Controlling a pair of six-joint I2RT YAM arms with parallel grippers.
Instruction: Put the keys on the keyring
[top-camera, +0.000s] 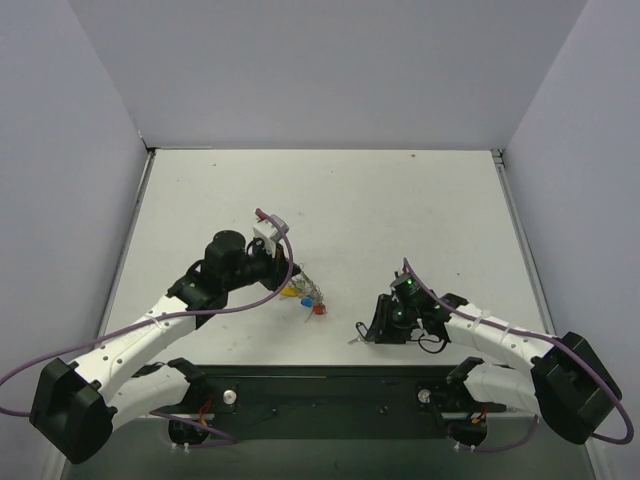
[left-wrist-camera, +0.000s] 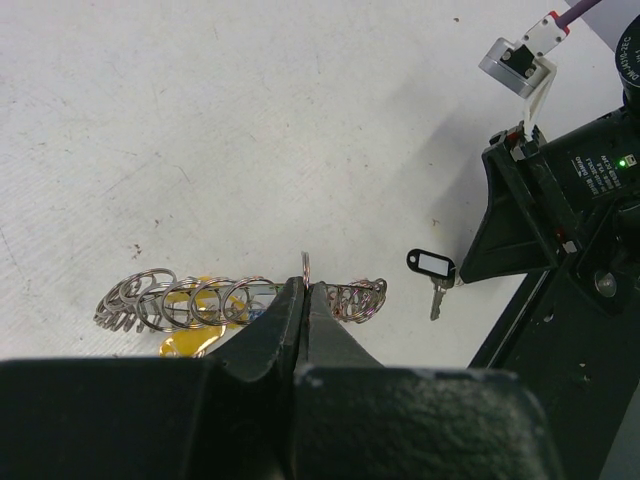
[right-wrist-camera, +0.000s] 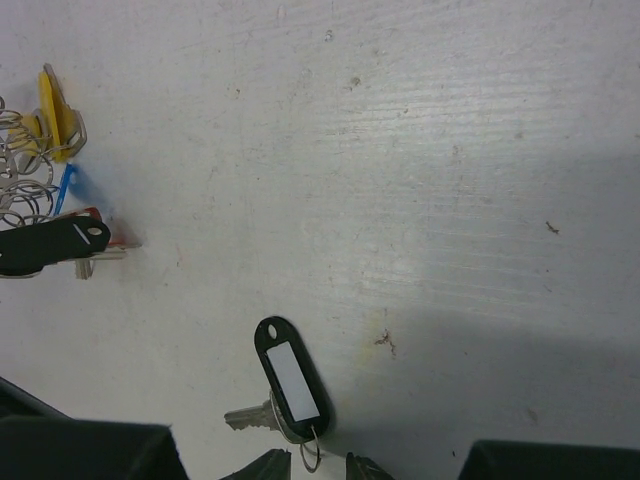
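L gripper (left-wrist-camera: 306, 292) is shut tight. It pinches one thin loop of the grey metal keyring (left-wrist-camera: 190, 300), a long coil of silver wire loops hanging over the white table (left-wrist-camera: 250, 120). In the L wrist view the coil runs from 9 o'clock to 3 o'clock across the finger tips. Yellow plastic key tags (left-wrist-camera: 195, 342) hang under the coil, at 7 o'clock from the tips. In the top view the keyring w/ its keys sits at approx 7 o'clock from the table's middle.

R gripper (right-wrist-camera: 315, 466) is low over the table, jaws a bit apart, nothing pinched. Btw its tips stands the little wire ring (right-wrist-camera: 312, 456) of a black oval key tag (right-wrist-camera: 292, 380) w/ a white label. The tag's small silver key (right-wrist-camera: 250, 416) pokes out at 8 o'clock. This key lies alone, apart from the keyring, at approx 5 o'clock in the top view. At 9 to 10 o'clock in the R wrist view are a yellow tag, a blue tag (right-wrist-camera: 65, 185) and a 2nd black tag (right-wrist-camera: 50, 246).
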